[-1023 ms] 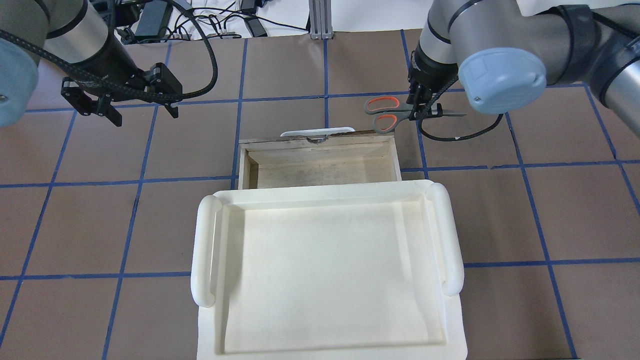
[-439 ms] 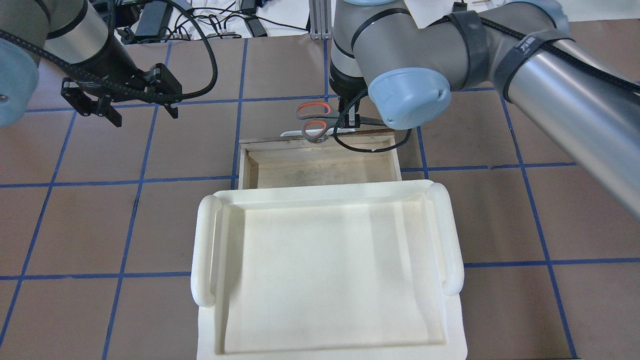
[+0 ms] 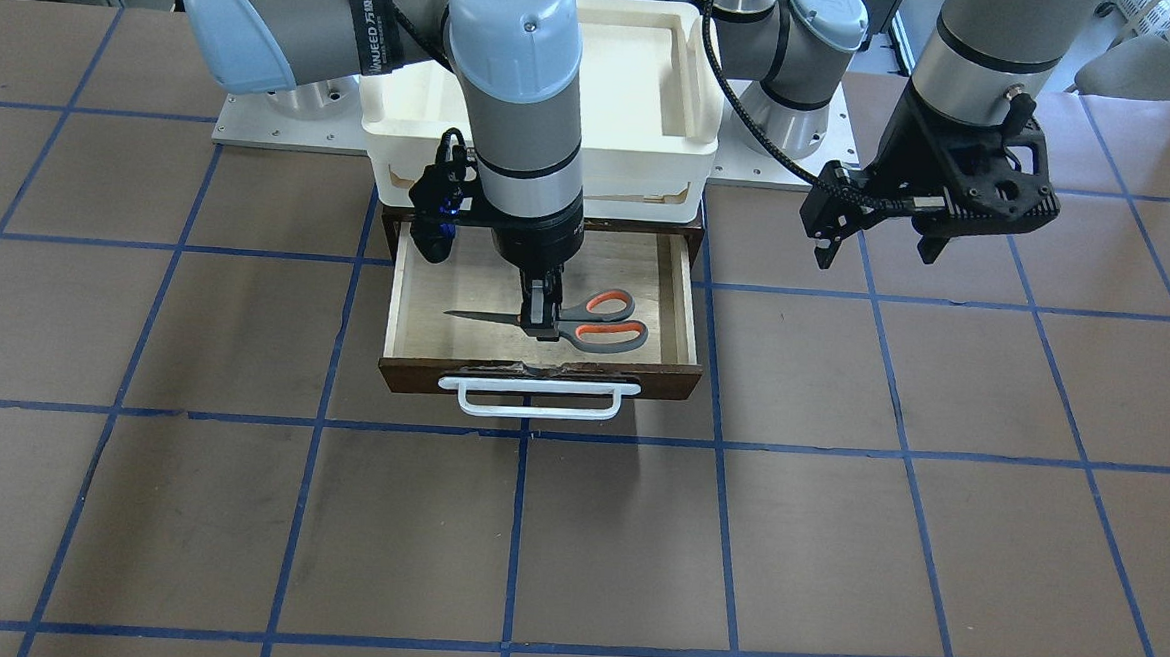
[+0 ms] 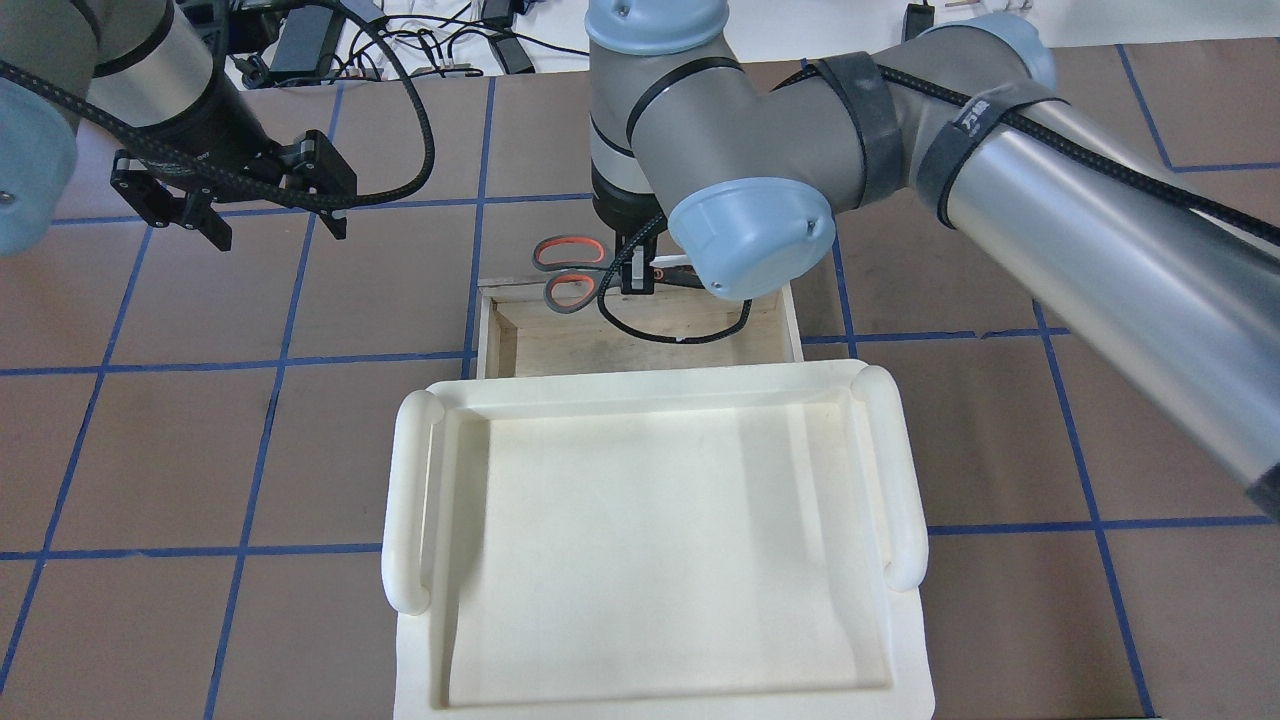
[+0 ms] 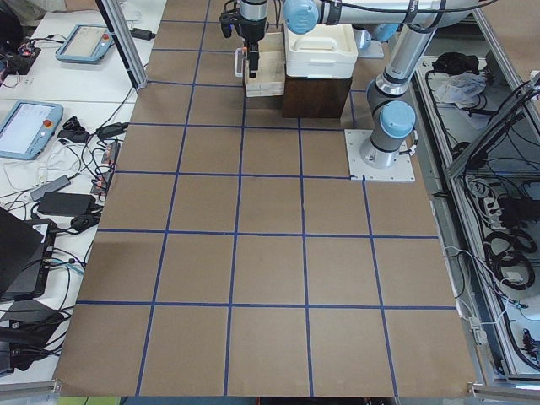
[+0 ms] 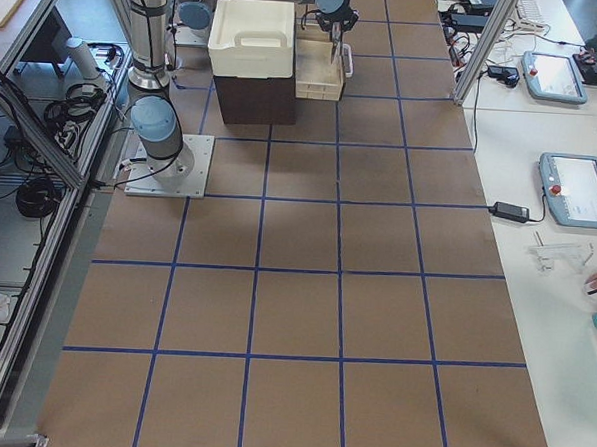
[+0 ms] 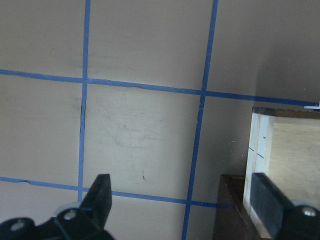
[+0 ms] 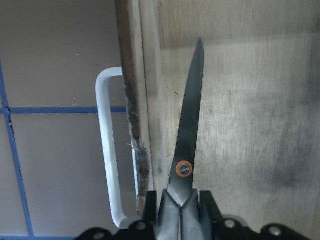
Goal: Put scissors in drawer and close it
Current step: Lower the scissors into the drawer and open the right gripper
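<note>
- Scissors point(image 3: 585, 321) are pinched near the pivot by the right gripper point(image 3: 543, 316), over the open drawer point(image 3: 416, 300), just inside its front edge. In the front-facing view the blades point to 9 o'clock and the loops to 3.
- Left gripper point(image 3: 875, 249) is spread wide and holding nothing, at roughly 2 o'clock from the drawer.
- Brown table point(image 3: 836, 502) has a blue tape grid, and a white tray point(image 4: 650, 560) sits above the drawer.
- Both wrists point almost straight down.

The scissors point(image 3: 573, 328) are grey and orange, the drawer point(image 3: 662, 381) dark brown, its handle point(image 3: 538, 398) white, the table point(image 3: 834, 542) brown, blue-gridded.
</note>
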`<act>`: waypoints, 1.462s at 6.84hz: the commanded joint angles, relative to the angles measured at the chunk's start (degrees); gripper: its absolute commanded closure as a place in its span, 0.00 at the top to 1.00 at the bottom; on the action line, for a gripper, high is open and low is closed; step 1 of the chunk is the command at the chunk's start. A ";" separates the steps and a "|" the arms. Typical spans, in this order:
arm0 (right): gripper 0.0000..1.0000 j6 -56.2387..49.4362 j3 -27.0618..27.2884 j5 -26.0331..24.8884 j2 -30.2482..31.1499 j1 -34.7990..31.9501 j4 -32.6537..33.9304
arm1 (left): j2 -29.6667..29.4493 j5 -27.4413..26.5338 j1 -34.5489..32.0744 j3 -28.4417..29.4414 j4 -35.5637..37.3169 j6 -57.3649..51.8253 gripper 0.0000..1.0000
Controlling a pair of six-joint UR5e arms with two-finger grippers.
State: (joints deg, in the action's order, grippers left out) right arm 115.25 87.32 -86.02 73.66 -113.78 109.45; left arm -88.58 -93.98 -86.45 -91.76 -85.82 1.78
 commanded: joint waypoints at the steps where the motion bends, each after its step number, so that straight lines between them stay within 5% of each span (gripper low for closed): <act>1: 0.00 1.20 2.05 -0.03 0.51 -1.35 -1.34 | -0.89 0.02 0.23 0.09 0.65 -0.46 1.00; 10: 0.00 0.76 9.62 0.41 1.22 -1.45 -0.38 | -1.51 0.64 0.33 -1.05 0.83 -0.20 1.00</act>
State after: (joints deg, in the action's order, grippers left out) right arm 115.93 96.89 -85.64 74.94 -115.22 109.00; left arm -90.13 -93.59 -85.82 -92.81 -84.91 1.58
